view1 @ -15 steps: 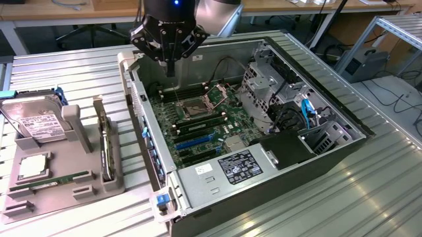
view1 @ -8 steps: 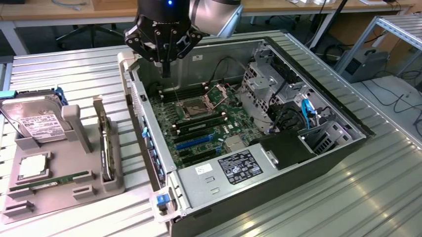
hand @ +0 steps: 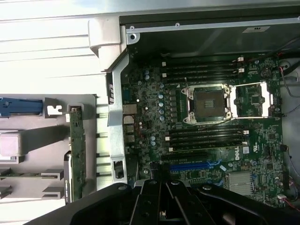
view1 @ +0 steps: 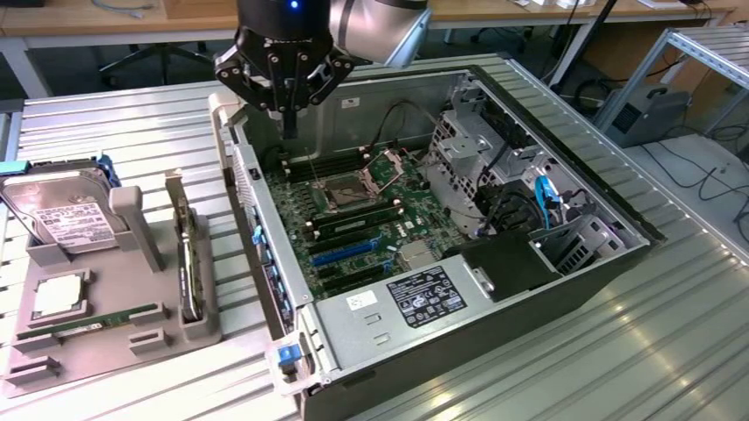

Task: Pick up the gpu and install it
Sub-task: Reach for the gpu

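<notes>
Exterior view: gpu [view1: 185, 263] stands on edge in a grey holder [view1: 103, 349], just beside the open case [view1: 468, 344]. Gripper [view1: 288, 130], fingers pressed together and holding nothing, hangs over the motherboard [view1: 351, 219]'s far corner, well apart from the gpu.

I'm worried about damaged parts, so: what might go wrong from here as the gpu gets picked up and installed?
1. The hand hangs over the open case, with the case wall between it and the gpu; a low sideways move might clip that wall.
2. The gpu stands on edge in the gray holder; an off-centre grip might tilt it.
3. The CPU socket lies uncovered; a slipped card might strike it.
</notes>
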`<state>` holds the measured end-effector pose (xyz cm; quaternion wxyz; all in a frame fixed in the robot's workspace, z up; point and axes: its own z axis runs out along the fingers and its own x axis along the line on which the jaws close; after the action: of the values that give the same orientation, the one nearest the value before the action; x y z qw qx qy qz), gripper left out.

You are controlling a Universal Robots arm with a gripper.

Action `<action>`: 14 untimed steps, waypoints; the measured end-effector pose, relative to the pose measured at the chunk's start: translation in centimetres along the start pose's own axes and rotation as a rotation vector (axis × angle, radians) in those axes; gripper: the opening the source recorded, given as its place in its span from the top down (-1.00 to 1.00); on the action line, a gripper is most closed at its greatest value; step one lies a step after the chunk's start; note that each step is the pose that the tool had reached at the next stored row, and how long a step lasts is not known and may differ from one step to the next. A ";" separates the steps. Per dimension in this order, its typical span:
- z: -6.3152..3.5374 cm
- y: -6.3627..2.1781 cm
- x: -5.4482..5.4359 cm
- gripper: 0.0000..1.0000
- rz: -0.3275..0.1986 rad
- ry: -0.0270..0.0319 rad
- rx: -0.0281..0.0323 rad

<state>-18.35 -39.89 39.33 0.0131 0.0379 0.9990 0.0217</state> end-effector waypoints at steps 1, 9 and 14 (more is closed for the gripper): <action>0.00 -0.01 0.1 0.79 0.000 0.0000 0.0000; -0.02 -0.08 1.0 0.79 0.000 0.0000 -0.0001; -0.03 -0.10 1.3 0.79 0.000 0.0000 0.0000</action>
<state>-19.65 -39.89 39.32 0.0131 0.0379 0.9990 0.0217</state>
